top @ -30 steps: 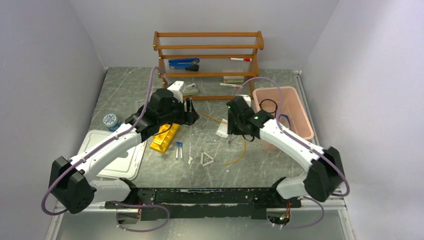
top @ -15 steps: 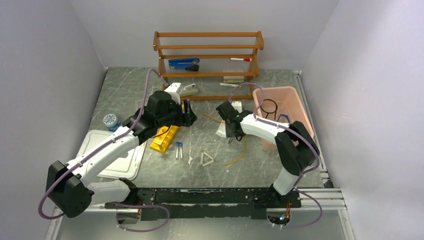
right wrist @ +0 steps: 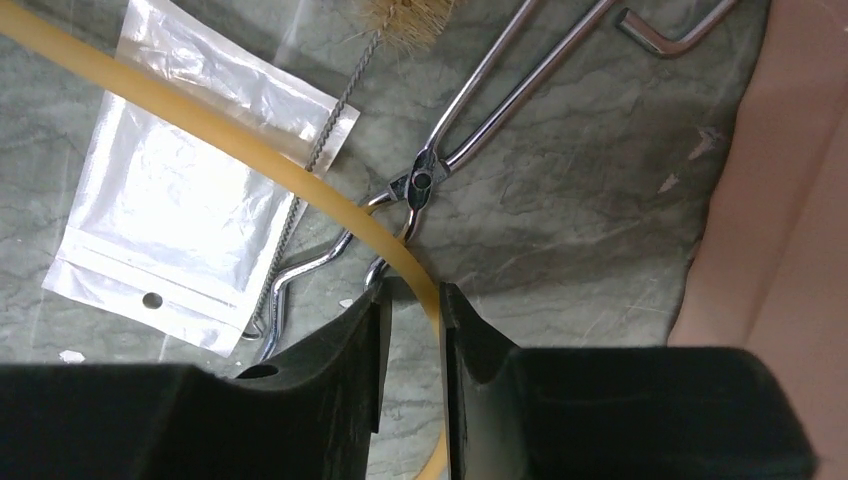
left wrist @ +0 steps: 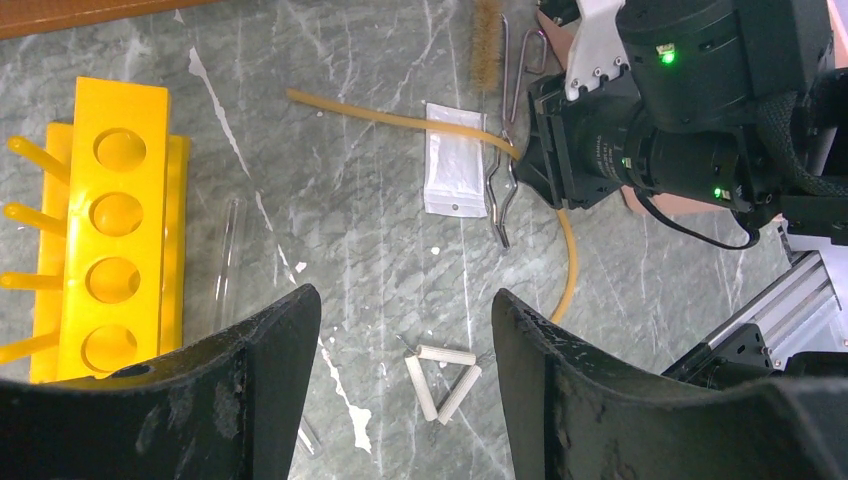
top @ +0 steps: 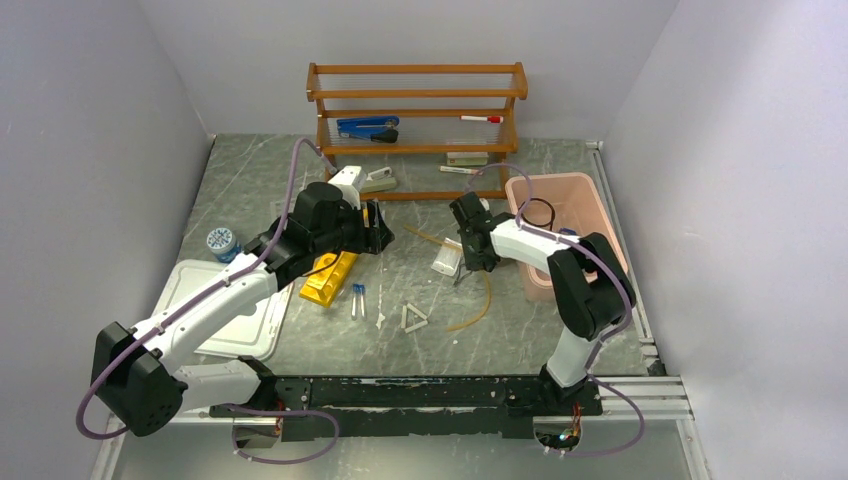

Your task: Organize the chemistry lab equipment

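The amber tubing (right wrist: 200,130) is a thin, smooth, honey-yellow hose lying on the marbled tabletop (right wrist: 600,180) across a clear bag (right wrist: 170,230). In the right wrist view its long axis slants from upper left down to the right, curving in between the fingers of the right tool (right wrist: 413,300), which is closing on it. The left tool (left wrist: 400,300) hangs spread wide.

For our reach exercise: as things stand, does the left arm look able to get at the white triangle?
Probably yes. The open left gripper faces the white triangle, which lies bare on the table, apart from the yellow rack and amber tubing.
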Controlling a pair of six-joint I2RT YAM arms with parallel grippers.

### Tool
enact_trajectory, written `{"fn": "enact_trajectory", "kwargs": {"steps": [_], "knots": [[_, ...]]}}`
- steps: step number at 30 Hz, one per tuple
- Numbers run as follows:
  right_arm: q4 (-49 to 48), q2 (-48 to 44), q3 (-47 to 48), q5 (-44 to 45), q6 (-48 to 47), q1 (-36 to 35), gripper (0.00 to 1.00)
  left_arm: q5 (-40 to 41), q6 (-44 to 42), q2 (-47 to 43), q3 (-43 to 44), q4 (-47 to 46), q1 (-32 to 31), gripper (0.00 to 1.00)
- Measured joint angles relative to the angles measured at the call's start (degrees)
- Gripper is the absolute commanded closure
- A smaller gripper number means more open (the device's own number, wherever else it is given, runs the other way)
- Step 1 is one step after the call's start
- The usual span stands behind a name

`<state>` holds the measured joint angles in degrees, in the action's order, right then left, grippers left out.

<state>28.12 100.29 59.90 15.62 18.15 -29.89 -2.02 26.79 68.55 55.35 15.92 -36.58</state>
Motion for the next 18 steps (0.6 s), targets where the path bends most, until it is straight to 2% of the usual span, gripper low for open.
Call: {"fn": "enact_trajectory", "kwargs": {"steps": [3,8,10,18], "knots": [[-0.02,0.13,0.00,-1.62,-1.09,0.92,0.79,0.00,-0.02,0.02,0.00,0.02,0.00,0.32],[-0.02,0.13,-0.11,-2.60,-2.82,2.64,0.96,0.00,-0.07,0.02,0.00,0.00,0.00,0.32],[0.00,0.09,-0.11,-2.82,-3.41,2.78,1.00,0.00,-0.04,0.02,0.00,0.00,0.02,0.32],[2.47,-4.94,0.33,-3.13,-4.13,2.14,1.00,0.00,-0.04,0.02,-0.02,0.00,0.02,0.32]]}}
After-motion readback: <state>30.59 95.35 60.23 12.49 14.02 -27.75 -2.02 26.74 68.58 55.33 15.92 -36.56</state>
